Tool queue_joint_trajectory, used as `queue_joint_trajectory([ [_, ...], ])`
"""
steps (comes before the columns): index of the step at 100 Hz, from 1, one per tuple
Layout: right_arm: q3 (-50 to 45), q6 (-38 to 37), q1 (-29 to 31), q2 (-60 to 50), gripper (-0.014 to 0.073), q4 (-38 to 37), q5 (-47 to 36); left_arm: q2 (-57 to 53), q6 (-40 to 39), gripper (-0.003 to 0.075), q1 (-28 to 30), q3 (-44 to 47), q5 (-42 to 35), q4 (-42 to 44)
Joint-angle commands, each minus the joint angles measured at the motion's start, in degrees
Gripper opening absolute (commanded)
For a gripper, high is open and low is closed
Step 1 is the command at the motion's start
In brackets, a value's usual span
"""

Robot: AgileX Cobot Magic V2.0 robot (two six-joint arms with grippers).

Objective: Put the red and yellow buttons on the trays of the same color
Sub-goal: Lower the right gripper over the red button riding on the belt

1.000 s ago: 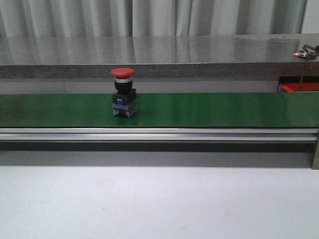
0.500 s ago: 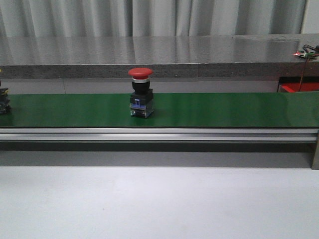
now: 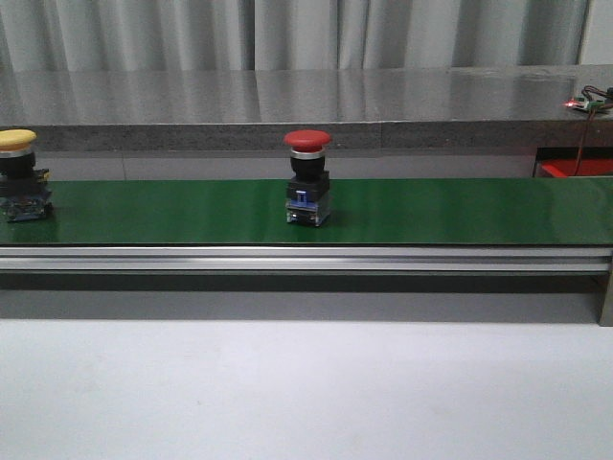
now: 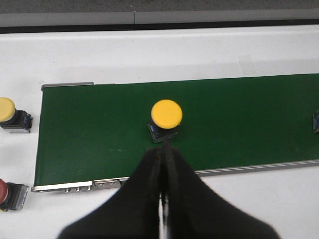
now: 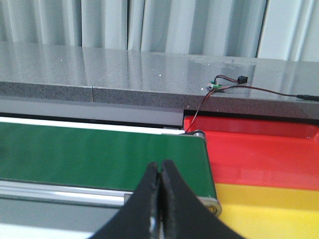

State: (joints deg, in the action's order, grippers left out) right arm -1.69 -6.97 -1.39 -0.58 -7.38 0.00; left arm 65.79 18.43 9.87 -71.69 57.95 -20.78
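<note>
A red button (image 3: 308, 182) stands upright on the green belt (image 3: 460, 211) near the middle of the front view. A yellow button (image 3: 19, 172) stands on the belt at the far left. In the left wrist view that yellow button (image 4: 166, 115) lies just beyond my left gripper (image 4: 166, 145), which is shut and holds nothing. My right gripper (image 5: 160, 165) is also shut and empty, hovering over the belt's right end. Beside that end lie the red tray (image 5: 259, 152) and the yellow tray (image 5: 271, 211). Neither gripper shows in the front view.
Off the belt's left end, on the white table, sit another yellow button (image 4: 7, 112) and another red button (image 4: 6, 193). A grey stone ledge (image 3: 306, 105) runs behind the belt. A small circuit board with wires (image 5: 219, 85) rests on the ledge above the trays.
The red button has travelled to the right along the belt. The yellow button has come into the front view at the left edge.
</note>
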Motion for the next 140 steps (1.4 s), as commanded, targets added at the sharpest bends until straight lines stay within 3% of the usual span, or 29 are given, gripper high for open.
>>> queue_joint_trajectory([
  [1,2.0,0.2,0.2,-1.0,-0.0072,0.9,-4.6,-4.1,-0.4,-0.002,-0.3,2.1,-5.4,-2.0],
  [23,11.2,0.2,0.2,4.8,-0.0071,3.9,5.9,-10.6,0.5,-0.002,-0.3,9.6,-10.4,-2.0],
  [67,36.9,1.0,-4.3,36.2,-0.0066,4.5,23.0,-11.2,0.5,-0.002,-0.3,10.5,-9.8,-2.1],
  [83,46.8,1.0,-8.8,47.6,0.0092,6.3,29.4,-11.2,0.5,-0.002,-0.3,10.5,-9.4,-2.1],
  [106,59.2,1.0,-14.7,62.7,0.0552,6.3,34.6,-11.2,0.5,-0.002,-0.3,10.5,-9.4,-2.1],
  [113,62.9,1.3,-15.7,66.5,0.0595,6.3,37.6,-11.2,0.5,-0.002,-0.3,10.5,-9.4,-2.1],
  [140,80.1,3.7,-19.0,82.2,0.0587,6.7,54.2,-11.2,0.5,-0.0019,-0.3,10.5,-9.4,-2.1],
])
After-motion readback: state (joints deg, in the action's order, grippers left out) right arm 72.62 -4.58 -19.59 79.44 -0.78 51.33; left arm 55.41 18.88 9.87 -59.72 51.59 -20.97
